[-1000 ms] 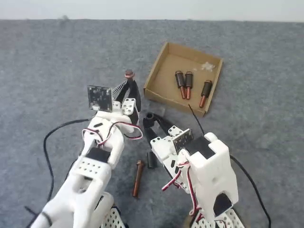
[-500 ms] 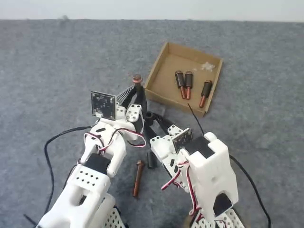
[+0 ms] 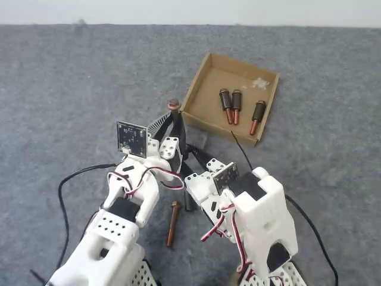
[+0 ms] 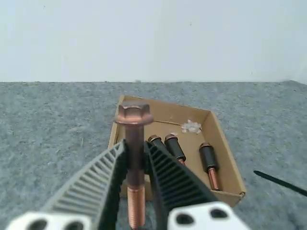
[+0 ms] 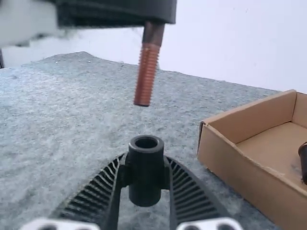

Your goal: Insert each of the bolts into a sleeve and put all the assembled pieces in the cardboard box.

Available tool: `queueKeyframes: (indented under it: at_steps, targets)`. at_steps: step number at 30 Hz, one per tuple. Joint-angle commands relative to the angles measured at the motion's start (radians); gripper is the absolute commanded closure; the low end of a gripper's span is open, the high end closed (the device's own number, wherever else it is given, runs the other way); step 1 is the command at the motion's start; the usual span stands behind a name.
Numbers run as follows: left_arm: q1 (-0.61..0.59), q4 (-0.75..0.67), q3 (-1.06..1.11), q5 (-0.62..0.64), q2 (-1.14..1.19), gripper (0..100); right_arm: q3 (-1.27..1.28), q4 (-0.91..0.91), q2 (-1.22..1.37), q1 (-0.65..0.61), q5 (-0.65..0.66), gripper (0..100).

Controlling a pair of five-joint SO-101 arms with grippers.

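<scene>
While both arms sit on the near side of the cardboard box (image 3: 193,90), the grey carpeted table (image 3: 71,77) spreads out all round it. The left arm (image 3: 119,220) and right arm (image 3: 259,220), both white, lean in toward the box's near-left corner, w/ their heads close together just short of it.

The box is a shallow open tray, set at an angle. Its near wall faces the arms.

The left gripper (image 4: 135,148) is just outside the box's left wall and is clamped on a bolt (image 4: 134,139). The bolt stands upright w/ its hex head on top, above the fingers, and its threaded end pointing down.

The right gripper (image 5: 145,172) is a bit further back from the box's near wall. It's closed around a black sleeve (image 5: 145,165), held upright w/ the open mouth facing up. In the right wrist view the bolt's threaded tip hangs approx. over that mouth w/ a clear gap; they don't touch.

Inside the box lie three assembled pieces (image 3: 236,102), each a copper bolt w/ a black sleeve on it. Two are side by side near the middle and the third is just beside them, toward the box's right wall.

A loose bolt (image 3: 172,223) lies on the table well back from the box, btwn the two arms. A spare sleeve (image 3: 189,201) lies just beside its head, partly hidden by the right arm.

A thin black cable (image 3: 241,149) runs from the box's near wall back to the right arm.

Some small white bits (image 3: 260,83) sit in the box's far corner.
</scene>
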Motion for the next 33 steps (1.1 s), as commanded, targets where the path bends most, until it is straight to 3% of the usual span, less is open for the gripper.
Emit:
queueKeyframes:
  at_steps: [1,11,15,33]
  targets:
    - [0.005,-0.038,0.012,0.006,-0.034,99,0.000,-0.021,-0.015,-0.005,0.017,99.2]
    - [0.018,-0.048,0.030,0.006,-0.034,99,0.002,-0.022,-0.016,-0.005,0.014,99.2]
    - [0.017,-0.164,0.059,0.006,-0.034,99,0.011,-0.024,-0.018,-0.004,0.014,99.2]
    - [0.040,-0.160,0.128,0.003,-0.034,99,0.017,-0.024,-0.018,-0.005,0.012,99.2]
